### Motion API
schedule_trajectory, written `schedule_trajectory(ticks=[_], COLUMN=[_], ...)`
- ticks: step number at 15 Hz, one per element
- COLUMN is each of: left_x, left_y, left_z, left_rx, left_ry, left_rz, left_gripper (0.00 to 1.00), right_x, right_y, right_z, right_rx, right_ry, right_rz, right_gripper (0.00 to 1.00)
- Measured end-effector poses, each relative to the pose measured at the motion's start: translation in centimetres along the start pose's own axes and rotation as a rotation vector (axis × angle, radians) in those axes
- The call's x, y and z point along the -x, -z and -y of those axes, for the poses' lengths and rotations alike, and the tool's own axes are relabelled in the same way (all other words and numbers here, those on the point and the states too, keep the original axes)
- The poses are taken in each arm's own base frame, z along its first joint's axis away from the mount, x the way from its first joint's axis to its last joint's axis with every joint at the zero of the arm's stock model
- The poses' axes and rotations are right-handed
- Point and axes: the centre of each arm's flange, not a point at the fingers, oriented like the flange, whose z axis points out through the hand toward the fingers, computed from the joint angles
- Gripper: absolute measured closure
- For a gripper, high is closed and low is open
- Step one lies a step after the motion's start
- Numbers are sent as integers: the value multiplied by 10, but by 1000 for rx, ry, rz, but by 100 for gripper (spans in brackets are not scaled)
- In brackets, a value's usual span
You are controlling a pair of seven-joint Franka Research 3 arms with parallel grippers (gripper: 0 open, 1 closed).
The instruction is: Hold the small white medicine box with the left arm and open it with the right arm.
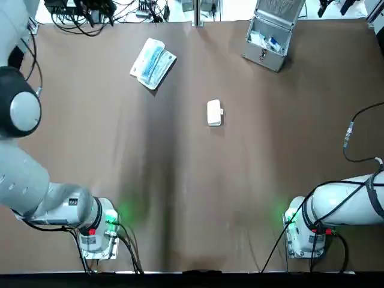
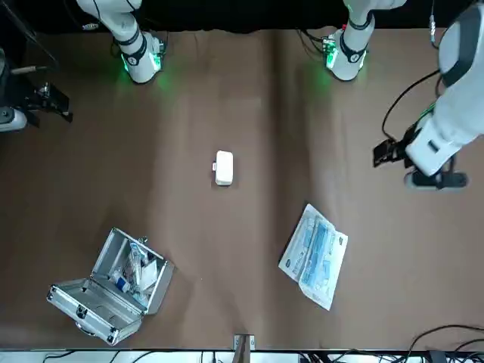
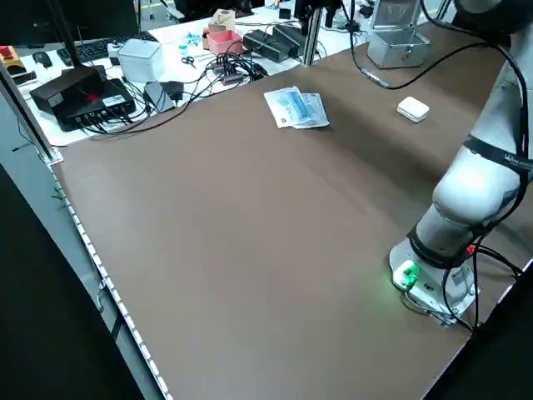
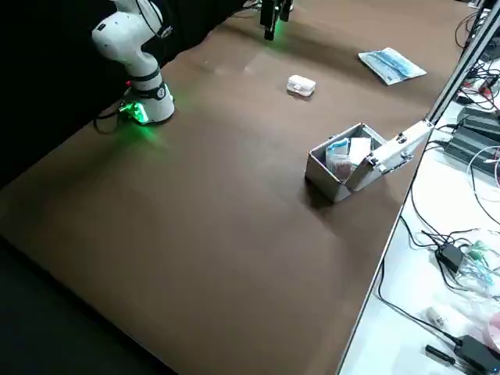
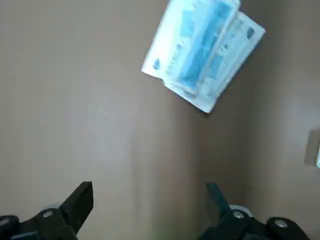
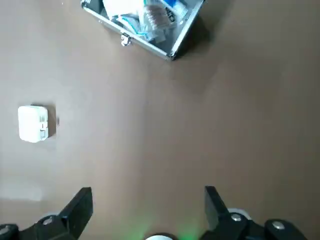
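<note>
The small white medicine box (image 1: 214, 113) lies shut near the middle of the brown table, also seen in the front view (image 2: 224, 168) and the right wrist view (image 6: 33, 123). Neither gripper touches it. My left gripper (image 5: 148, 200) hangs open high over the table's left part, with nothing between its fingers; the box shows only as a sliver at that view's edge (image 5: 315, 147). My right gripper (image 6: 147, 200) is open too and empty, raised over the right part, well apart from the box.
A blue and white flat packet (image 1: 152, 63) lies at the back left of the box. An open aluminium case (image 1: 269, 39) with small items inside stands at the back right. Cables (image 1: 90, 15) run along the far edge.
</note>
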Motion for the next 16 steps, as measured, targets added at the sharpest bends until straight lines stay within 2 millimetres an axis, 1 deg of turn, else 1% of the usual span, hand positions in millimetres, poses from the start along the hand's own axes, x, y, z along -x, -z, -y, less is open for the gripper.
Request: schedule_trajectory(ticks=[2,4,5,7,9,11,14,16], left_x=[-16,-37,-56,-73,-87,-99,-113,-119], left_y=[-32,-57,-76,-89,-102,-117,-139,-148], left_z=[-16,-21,-21,-20,-14,-5,14,21], left_rx=[101,185,229,289,391,484,610,649], left_ry=[-2,-14,-103,-169,-219,-267,-357,-402], left_rz=[46,53,38,-7,-52,-97,-178,-227], left_gripper=[0,0,0,0,0,0,0,0], right_x=[-3,-9,-14,-18,-21,-27,-41,-46], right_y=[-15,-41,-71,-103,-133,-159,-189,-201], right_z=[6,14,17,27,38,50,75,90], right_rx=[-26,-76,-96,-119,-173,-234,-257,-271], right_ry=[8,11,9,13,9,-2,17,27], right_rz=[11,18,28,38,70,102,116,112], right_gripper=[1,1,2,2,4,11,13,13])
